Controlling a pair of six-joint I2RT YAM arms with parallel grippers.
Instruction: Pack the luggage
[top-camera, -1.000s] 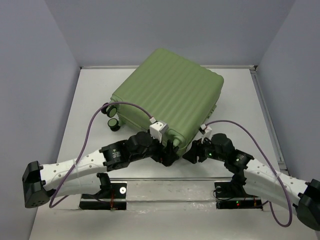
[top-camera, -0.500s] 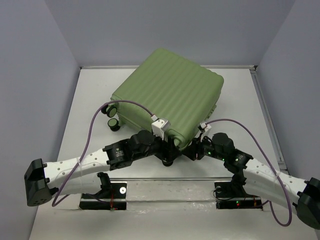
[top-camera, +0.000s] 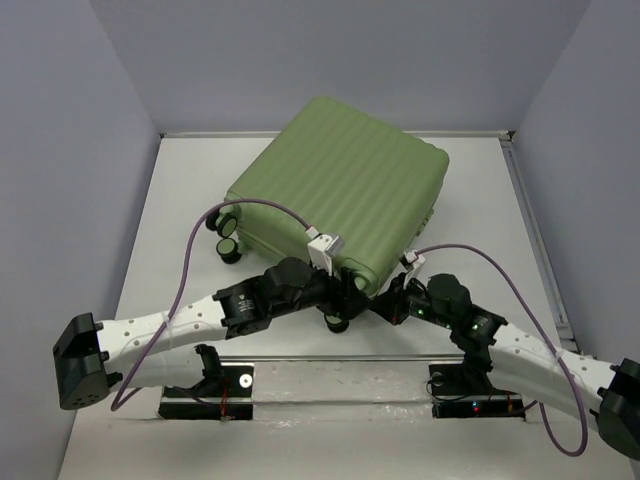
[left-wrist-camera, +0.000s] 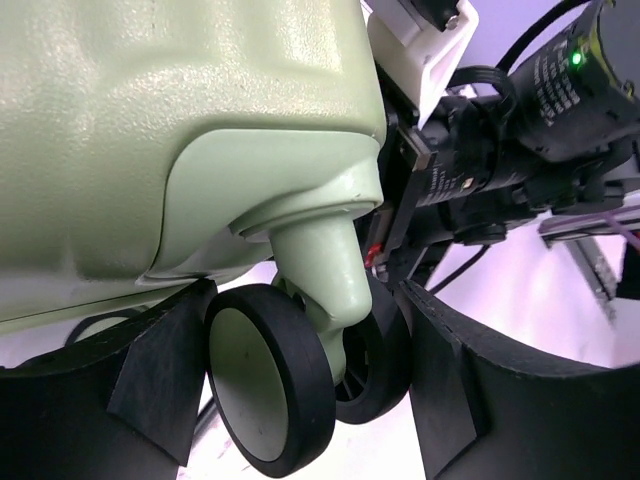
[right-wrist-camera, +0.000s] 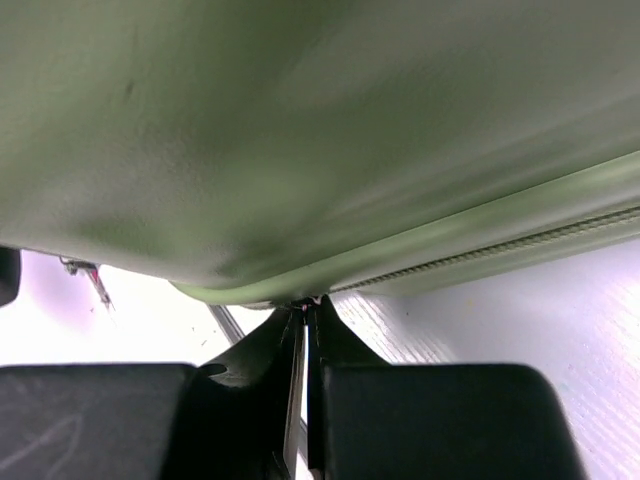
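Note:
The luggage (top-camera: 340, 190) is a pale green ribbed hard-shell suitcase, lying closed and flat on the table (top-camera: 180, 200). Its near corner caster, a black double wheel (left-wrist-camera: 270, 385), sits between the fingers of my left gripper (left-wrist-camera: 300, 378), and both pads press against it. In the top view that gripper (top-camera: 340, 305) is tucked under the near corner. My right gripper (right-wrist-camera: 310, 310) is shut, its tips meeting right at the zipper seam (right-wrist-camera: 520, 245) beneath the shell (right-wrist-camera: 300, 130). I cannot tell whether anything thin is pinched there. From above, the right gripper (top-camera: 388, 305) faces the left one.
Two more black wheels (top-camera: 226, 236) stick out at the suitcase's left corner. Grey walls close in the table on the left, back and right. The arm mounts (top-camera: 225, 385) and a rail run along the near edge. Purple cables (top-camera: 190, 250) loop over both arms.
My left jaws have narrowed onto the caster and the arm has slid a little right. The right jaws have closed fully at the seam.

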